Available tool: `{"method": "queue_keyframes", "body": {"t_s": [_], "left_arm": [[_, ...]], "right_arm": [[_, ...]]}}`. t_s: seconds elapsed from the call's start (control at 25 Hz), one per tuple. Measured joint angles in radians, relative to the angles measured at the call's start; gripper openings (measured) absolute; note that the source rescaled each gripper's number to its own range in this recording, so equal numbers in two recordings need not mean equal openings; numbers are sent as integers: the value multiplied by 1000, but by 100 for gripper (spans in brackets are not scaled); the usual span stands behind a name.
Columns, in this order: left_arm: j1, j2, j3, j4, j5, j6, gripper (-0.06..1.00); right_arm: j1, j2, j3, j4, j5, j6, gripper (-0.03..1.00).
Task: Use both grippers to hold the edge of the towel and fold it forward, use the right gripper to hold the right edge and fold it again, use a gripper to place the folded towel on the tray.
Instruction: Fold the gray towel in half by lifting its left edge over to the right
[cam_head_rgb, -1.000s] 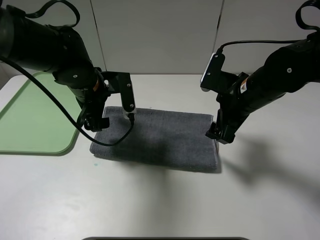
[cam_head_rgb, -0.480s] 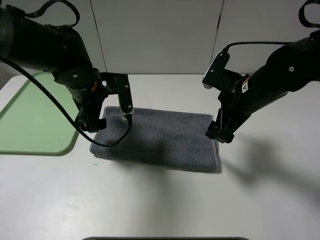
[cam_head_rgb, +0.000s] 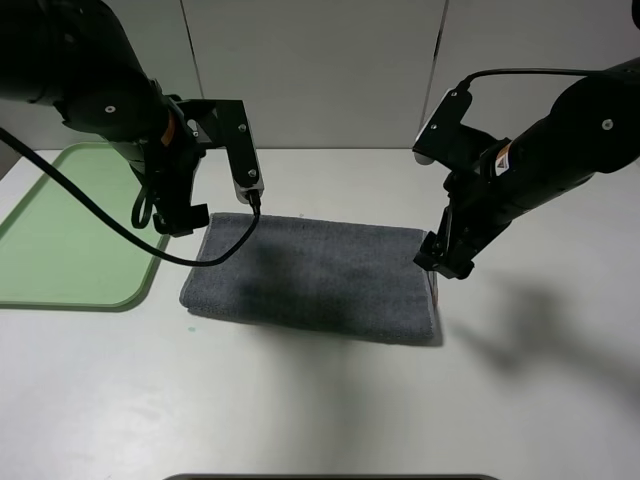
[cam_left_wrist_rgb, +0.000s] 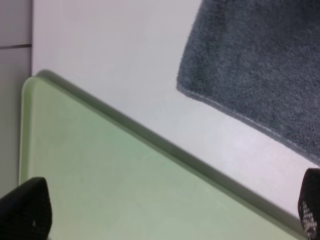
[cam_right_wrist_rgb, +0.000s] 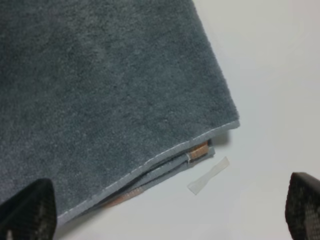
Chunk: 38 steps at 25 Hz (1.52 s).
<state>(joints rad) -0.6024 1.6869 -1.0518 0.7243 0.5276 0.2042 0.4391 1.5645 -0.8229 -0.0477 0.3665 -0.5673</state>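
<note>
The dark grey towel (cam_head_rgb: 315, 280) lies folded flat in the middle of the table. In the right wrist view its plain hemmed edge (cam_right_wrist_rgb: 150, 162) rests on top of the lower layer, and a bit of orange stripe (cam_right_wrist_rgb: 200, 149) peeks out beneath it. My left gripper (cam_head_rgb: 183, 222) hangs open above the table, off the towel's left end and next to the pale green tray (cam_head_rgb: 60, 240); nothing is between its fingertips (cam_left_wrist_rgb: 25, 212). At the towel's right end my right gripper (cam_head_rgb: 447, 262) hovers open and holds nothing. The towel's corner (cam_left_wrist_rgb: 240, 60) and the tray's rim (cam_left_wrist_rgb: 165, 147) show in the left wrist view.
A small pale strip (cam_right_wrist_rgb: 208, 175) lies on the table beside the towel's right corner. The white table (cam_head_rgb: 320, 400) runs on in front of the towel. A grey panelled wall (cam_head_rgb: 320, 70) stands behind it.
My left arm has lifted off the towel's left end and swung up and back toward the tray. My right gripper has risen a little at the right end. The towel has not moved.
</note>
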Motion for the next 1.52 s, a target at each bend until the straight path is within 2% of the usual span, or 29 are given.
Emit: {"method": "queue_keyframes", "body": {"t_s": [0.52,0.72,0.96,1.2,1.52], "left_arm": [[0,-13,-1,-61,68,-1,100],[0,-13,-1,-100,75,-1,100],[0,-13,-1,-103,111,-1,100],[0,-13,-1,-106,135,-2,100],[0,-13,-1,-106,140,-2,100]], "right_arm": [[0,-3,0,0,56,128,100],[0,-58,0,0,113,264,100],[0,-231,0,0,222,496,100],[0,-475,0,-1,337,567,100],[0,-821,76,-12,378,709,100]]}}
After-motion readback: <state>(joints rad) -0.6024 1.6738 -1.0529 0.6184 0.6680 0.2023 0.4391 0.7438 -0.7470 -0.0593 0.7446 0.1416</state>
